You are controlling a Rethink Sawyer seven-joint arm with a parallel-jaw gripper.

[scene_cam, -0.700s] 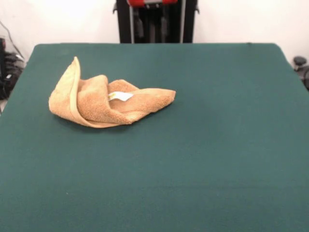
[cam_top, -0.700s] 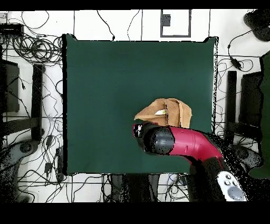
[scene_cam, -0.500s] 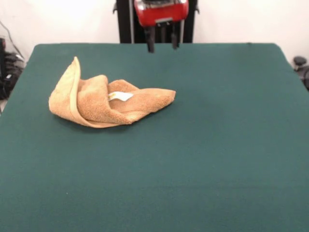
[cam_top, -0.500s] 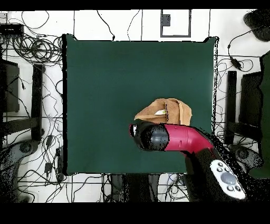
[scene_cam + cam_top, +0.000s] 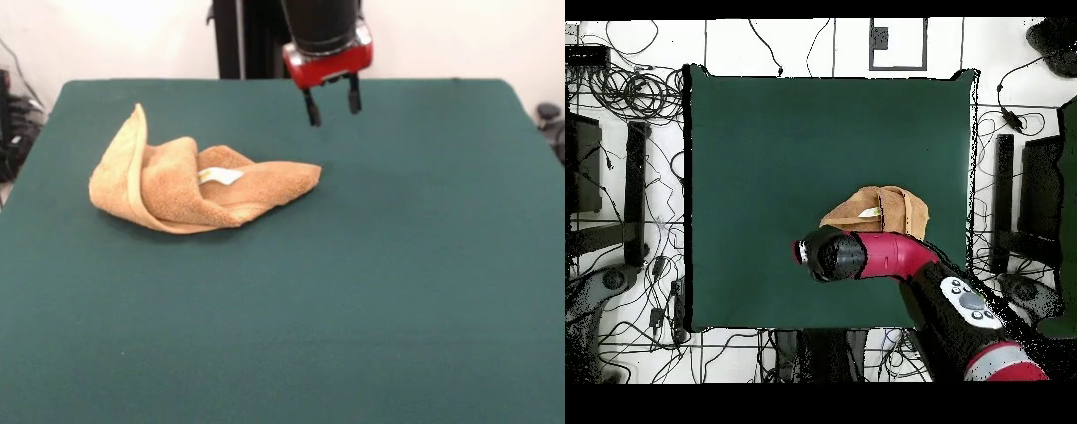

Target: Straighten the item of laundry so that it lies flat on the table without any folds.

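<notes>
The tan-orange towel (image 5: pixel 190 183) lies crumpled and folded on the dark green table (image 5: pixel 353 283), at the left in the front view, with one hemmed corner standing up and its white tag (image 5: pixel 220 176) showing on top. It also shows in the overhead view (image 5: pixel 883 211), partly hidden by the arm. My gripper (image 5: pixel 332 103) hangs in the air above the table's far part, to the right of the towel and apart from it. Its two fingers are spread and hold nothing. In the overhead view my gripper (image 5: pixel 805 252) is hidden under the arm's wrist.
The red and black arm (image 5: pixel 895 256) reaches over the table's edge nearest the base. The black pedestal (image 5: pixel 252 40) stands at the far side. Cables and stands (image 5: pixel 625 150) surround the table on the floor.
The gripper has come down from the top edge and moved right and toward the camera in the front view. The towel has not moved.
</notes>
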